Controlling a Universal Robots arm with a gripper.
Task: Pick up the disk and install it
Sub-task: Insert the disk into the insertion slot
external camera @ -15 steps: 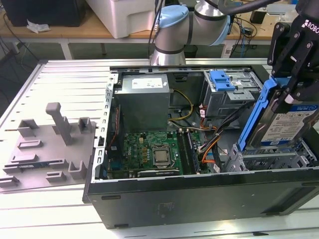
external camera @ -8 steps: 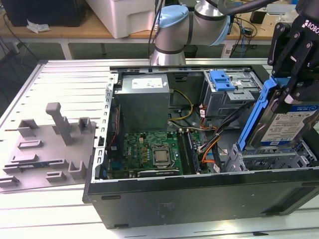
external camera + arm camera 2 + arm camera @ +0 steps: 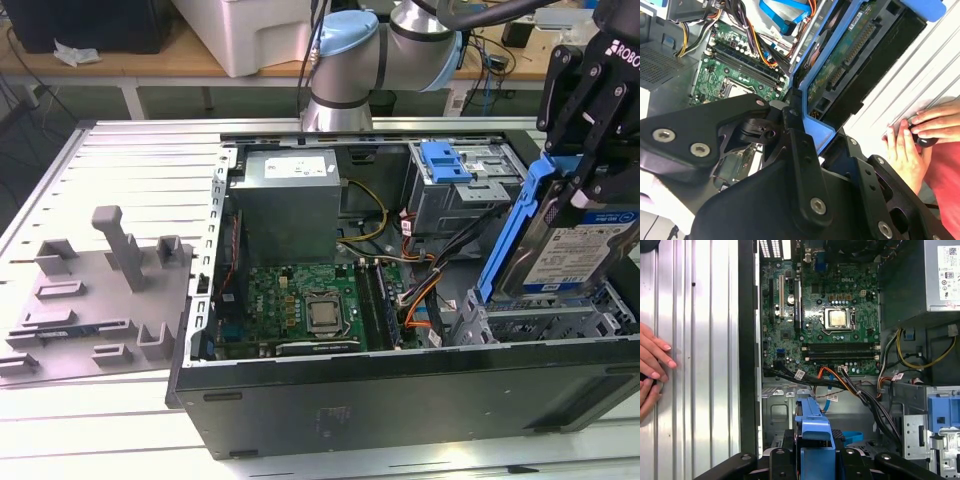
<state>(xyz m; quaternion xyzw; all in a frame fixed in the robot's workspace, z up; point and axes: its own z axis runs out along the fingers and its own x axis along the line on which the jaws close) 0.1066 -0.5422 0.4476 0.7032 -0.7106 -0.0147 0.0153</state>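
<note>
Fingers: the gripper (image 3: 580,185) has its fingers (image 3: 598,168) squeezed tight on the top end of the disk (image 3: 585,250).
Where the disk is: it hangs straight down from the fingers. It is up in the air over the end of the computer box (image 3: 400,400) at the exterior view's right.
Long side: the disk's long side runs away from the fingers, up and down, and leans a little. It is standing on end, not lying flat.
Below the fingers: a silver rack (image 3: 540,322) sits right under the disk. The low end of the disk is at the top of the rack. I cannot tell if they touch.
How the disk looks: it is flat and silver, with a white and blue label (image 3: 592,258). A blue frame (image 3: 520,215) runs along its edge. In the second wrist view its other face shows a green board (image 3: 850,45).
Beside the fingers: another cage with a blue latch (image 3: 448,165) stands near. The big green board (image 3: 300,300) and the grey power box (image 3: 285,200) lie farther off inside the box.
Outside the box: a person's hand (image 3: 907,142) rests on the table, well apart from the fingers.
How far along: the disk looks picked up, but it does not look pushed home in the rack yet.
</note>
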